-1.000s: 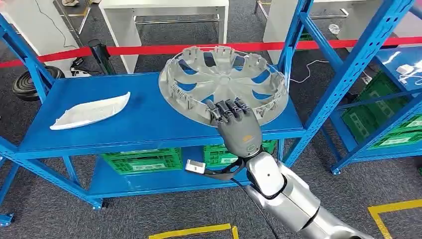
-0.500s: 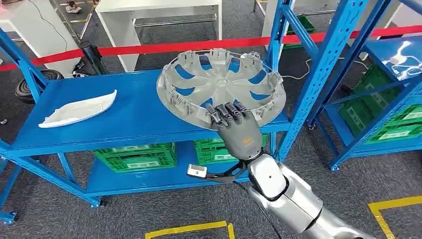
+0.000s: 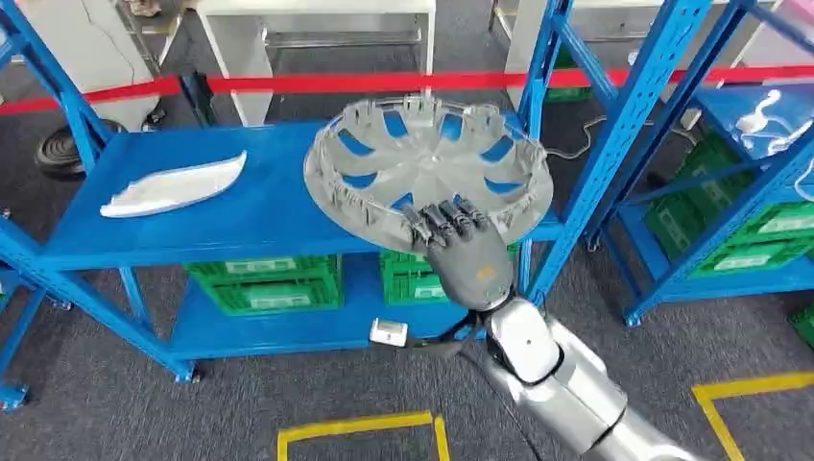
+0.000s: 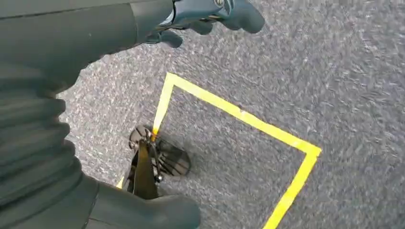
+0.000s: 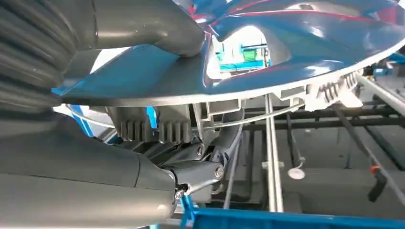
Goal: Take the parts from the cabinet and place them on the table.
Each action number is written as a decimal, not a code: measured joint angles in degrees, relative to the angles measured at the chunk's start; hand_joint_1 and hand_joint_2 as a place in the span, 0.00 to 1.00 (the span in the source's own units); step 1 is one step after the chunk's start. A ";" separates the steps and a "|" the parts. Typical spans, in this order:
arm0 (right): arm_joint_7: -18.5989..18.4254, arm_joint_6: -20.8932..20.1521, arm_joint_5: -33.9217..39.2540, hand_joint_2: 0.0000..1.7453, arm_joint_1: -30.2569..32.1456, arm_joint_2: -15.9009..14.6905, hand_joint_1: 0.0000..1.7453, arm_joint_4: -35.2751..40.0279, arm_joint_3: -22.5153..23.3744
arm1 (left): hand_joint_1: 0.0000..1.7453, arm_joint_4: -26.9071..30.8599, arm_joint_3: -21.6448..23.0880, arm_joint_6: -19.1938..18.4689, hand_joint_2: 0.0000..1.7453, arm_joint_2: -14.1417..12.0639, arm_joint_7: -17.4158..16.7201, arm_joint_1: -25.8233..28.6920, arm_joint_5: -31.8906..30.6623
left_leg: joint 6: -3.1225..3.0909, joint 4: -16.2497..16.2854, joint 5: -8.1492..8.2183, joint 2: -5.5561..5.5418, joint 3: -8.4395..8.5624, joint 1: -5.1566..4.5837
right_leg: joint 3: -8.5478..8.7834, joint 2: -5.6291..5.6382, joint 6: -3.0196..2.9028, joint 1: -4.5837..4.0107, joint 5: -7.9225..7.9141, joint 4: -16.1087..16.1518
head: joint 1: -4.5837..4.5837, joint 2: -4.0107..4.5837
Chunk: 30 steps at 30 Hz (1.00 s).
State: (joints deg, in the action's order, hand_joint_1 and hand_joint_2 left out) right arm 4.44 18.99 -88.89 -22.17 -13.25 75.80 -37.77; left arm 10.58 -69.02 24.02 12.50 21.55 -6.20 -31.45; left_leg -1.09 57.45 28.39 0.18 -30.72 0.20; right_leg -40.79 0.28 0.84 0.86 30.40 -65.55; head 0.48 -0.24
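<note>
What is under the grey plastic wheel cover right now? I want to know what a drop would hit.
Under the grey plastic wheel cover, held by the right hand, lies the blue metal shelf. Beneath its near edge are green plastic crates on the lower shelf. The cover hides the shelf directly below it.

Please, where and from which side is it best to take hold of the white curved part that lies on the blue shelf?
Probably across the middle of the white curved part, from above. It lies flat and long on the blue shelf, tapering to thin ends, with bare shelf around it. The left hand holds nothing, while the right hand grips the wheel cover.
</note>
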 joint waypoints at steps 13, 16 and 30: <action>0.61 1.09 -0.61 1.00 0.03 -0.04 1.00 -0.07 1.29 | 0.00 -0.09 -0.02 -0.07 1.00 0.33 0.18 0.09 0.98 | 2.46 2.98 -4.04 -0.10 -7.05 -0.01 | 9.32 -0.32 -2.31 -0.23 -0.63 6.25 | 0.37 0.00; 0.79 1.18 -0.74 1.00 -0.47 0.13 1.00 -0.04 1.51 | 0.00 -0.09 -0.02 -0.09 1.00 0.65 0.35 0.03 1.31 | 3.76 11.38 5.17 -0.17 -9.71 0.30 | 7.24 -0.35 -3.04 -0.11 -2.40 6.32 | 0.05 0.00; -4.00 0.04 -0.96 1.00 1.79 -0.26 1.00 1.79 0.98 | 0.00 -0.02 -0.04 0.13 1.00 0.55 0.28 -0.12 0.52 | -0.03 0.09 1.41 -0.06 1.47 0.29 | 0.32 -0.26 0.71 0.50 -2.74 2.92 | 0.07 0.00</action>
State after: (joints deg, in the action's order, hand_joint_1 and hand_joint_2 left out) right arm 0.44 19.04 -89.85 -20.38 -13.51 77.59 -36.79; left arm 10.56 -69.07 24.15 13.05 21.84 -6.32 -30.93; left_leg -1.12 57.54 29.80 0.12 -29.25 0.49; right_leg -40.47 0.02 1.55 1.35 27.66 -62.63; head 0.55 -0.24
